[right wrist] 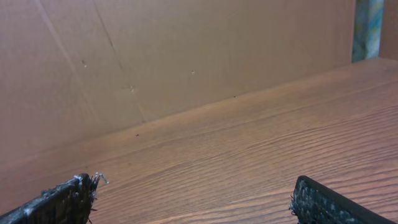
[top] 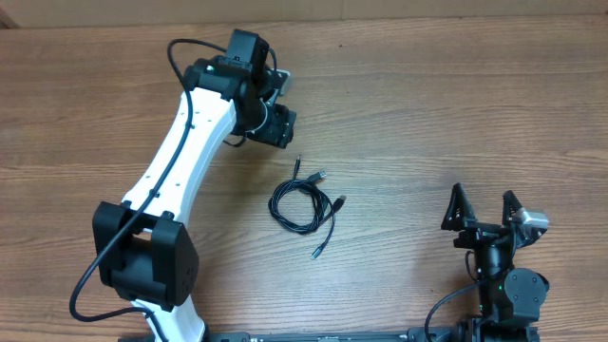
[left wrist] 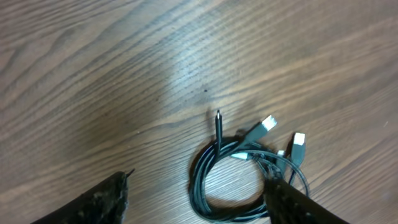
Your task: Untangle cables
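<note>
Thin black cables (top: 304, 205): wound together in one loose coil, flat on the brown wood-grain surface (top: 446, 104), roughly mid-surface. Cord count inside the coil: cannot tell. Overhead view: four plug ends stick out, and the bundle's long axis runs near to far. Left wrist view: one slim pin plug (left wrist: 217, 121) points far; two silver-tipped plugs (left wrist: 268, 123) angle far-right. Left fingers (left wrist: 102, 202): apart, holding nothing, near the coil's far-left side. Right fingers (top: 458, 211): spread wide, near right, well apart from the cables.
</note>
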`<state>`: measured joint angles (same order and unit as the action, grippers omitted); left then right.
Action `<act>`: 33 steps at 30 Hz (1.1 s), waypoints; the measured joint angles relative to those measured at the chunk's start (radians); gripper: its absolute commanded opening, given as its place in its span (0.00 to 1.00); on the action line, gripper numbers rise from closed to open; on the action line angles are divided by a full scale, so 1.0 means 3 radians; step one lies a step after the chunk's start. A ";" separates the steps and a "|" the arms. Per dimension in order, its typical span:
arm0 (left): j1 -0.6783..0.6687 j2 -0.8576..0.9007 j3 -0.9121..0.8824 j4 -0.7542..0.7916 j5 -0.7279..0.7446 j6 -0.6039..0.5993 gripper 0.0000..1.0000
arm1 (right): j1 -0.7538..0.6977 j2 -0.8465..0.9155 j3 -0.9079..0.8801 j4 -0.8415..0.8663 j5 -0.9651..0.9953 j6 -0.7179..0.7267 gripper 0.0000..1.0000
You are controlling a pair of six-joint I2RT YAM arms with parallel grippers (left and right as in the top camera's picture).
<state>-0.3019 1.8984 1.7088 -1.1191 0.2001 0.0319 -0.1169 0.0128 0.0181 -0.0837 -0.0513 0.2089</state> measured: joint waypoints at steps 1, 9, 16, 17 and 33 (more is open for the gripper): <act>-0.0004 0.0000 -0.0022 0.0003 0.0001 0.0066 0.68 | 0.0000 0.0000 0.0000 0.0001 0.0000 0.0000 1.00; -0.0066 0.0001 -0.0561 0.0318 0.0014 0.0495 0.80 | 0.0000 0.0000 0.0000 0.0000 0.0000 -0.0001 1.00; -0.0206 0.0001 -0.0998 0.0816 0.0013 0.0603 0.65 | 0.0000 0.0000 0.0000 0.0001 0.0000 0.0000 1.00; -0.0228 0.0001 -0.1035 0.0868 0.0013 0.0607 0.64 | 0.0000 0.0000 0.0000 -0.0001 -0.0001 0.0001 1.00; -0.0282 0.0003 -0.1534 0.1364 -0.0113 0.0599 0.56 | 0.0000 0.0000 0.0000 0.0001 0.0000 0.0000 1.00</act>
<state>-0.3866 1.8992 1.2488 -0.7097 0.1661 0.2115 -0.1169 0.0128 0.0181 -0.0834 -0.0513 0.2089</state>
